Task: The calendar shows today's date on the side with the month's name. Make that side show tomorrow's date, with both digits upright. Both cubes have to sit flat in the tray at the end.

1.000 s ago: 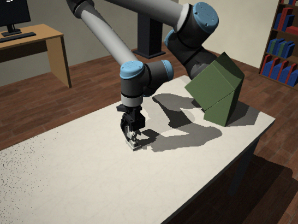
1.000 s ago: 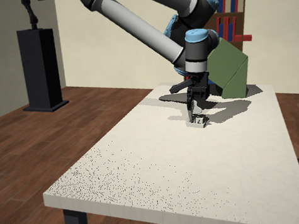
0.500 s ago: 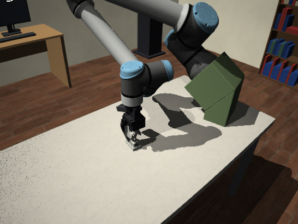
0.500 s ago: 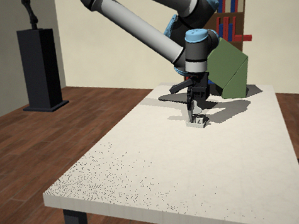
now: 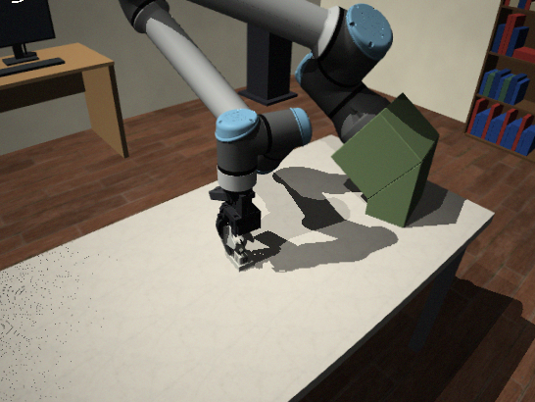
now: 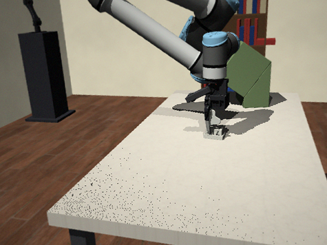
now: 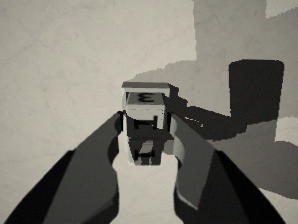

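Note:
The small light-grey calendar tray (image 5: 243,266) (image 6: 214,136) stands on the white table (image 5: 147,319) (image 6: 225,198) near its middle. In the wrist view one cube (image 7: 146,98) shows a "3" on its lit top face. A second, shaded cube (image 7: 145,122) with a dark digit sits just in front of it. My gripper (image 5: 236,251) (image 6: 212,127) (image 7: 145,113) reaches straight down into the tray. Its fingers stand on either side of the shaded cube with a thin gap on each side, so it is open. The month's name is hidden.
A large green slanted block (image 5: 392,162) (image 6: 251,74) stands at the far right end of the table, behind the arm. A desk, a bookshelf and a dark pedestal stand on the floor around the table.

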You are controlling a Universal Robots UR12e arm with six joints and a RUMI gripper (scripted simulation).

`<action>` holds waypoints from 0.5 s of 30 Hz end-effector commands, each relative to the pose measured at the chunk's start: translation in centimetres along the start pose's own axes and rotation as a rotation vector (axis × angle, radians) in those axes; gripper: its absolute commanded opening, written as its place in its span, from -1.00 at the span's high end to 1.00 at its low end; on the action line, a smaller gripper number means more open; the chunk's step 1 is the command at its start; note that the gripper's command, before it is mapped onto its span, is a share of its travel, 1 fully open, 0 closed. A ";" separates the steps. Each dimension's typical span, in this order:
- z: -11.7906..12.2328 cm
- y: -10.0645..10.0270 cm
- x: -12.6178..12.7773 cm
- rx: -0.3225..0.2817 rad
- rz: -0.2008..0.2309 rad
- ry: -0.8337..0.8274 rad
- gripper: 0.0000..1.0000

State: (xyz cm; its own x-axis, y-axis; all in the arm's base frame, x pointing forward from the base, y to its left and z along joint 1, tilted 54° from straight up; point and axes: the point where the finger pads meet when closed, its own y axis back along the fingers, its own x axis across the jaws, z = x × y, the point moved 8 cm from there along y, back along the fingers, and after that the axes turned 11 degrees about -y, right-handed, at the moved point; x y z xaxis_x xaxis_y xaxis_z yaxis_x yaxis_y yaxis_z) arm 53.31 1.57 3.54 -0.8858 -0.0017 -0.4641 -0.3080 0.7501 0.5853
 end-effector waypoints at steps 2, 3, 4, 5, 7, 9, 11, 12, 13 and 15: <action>0.0 0.0 0.0 0.000 -0.001 0.000 0.42; 0.0 0.0 0.0 0.000 -0.001 0.000 0.42; 0.0 0.0 0.0 0.000 -0.001 0.000 0.42; 0.0 0.0 0.0 0.000 -0.001 0.000 0.42; 0.0 0.0 0.0 0.000 -0.001 0.000 0.42; 0.0 0.0 0.0 0.000 -0.001 0.000 0.42; 0.0 0.1 0.0 0.000 -0.001 0.000 0.42; 0.0 0.1 0.0 0.000 -0.001 0.000 0.42; 0.0 0.2 0.0 0.000 -0.001 0.000 0.42; 0.0 0.6 0.0 0.000 -0.001 0.000 0.42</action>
State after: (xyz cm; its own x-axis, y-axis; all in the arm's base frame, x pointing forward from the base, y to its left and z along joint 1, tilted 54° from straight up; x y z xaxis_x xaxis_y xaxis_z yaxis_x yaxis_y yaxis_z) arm 53.28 1.63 3.58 -0.8858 -0.0017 -0.4641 -0.3080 0.7501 0.5852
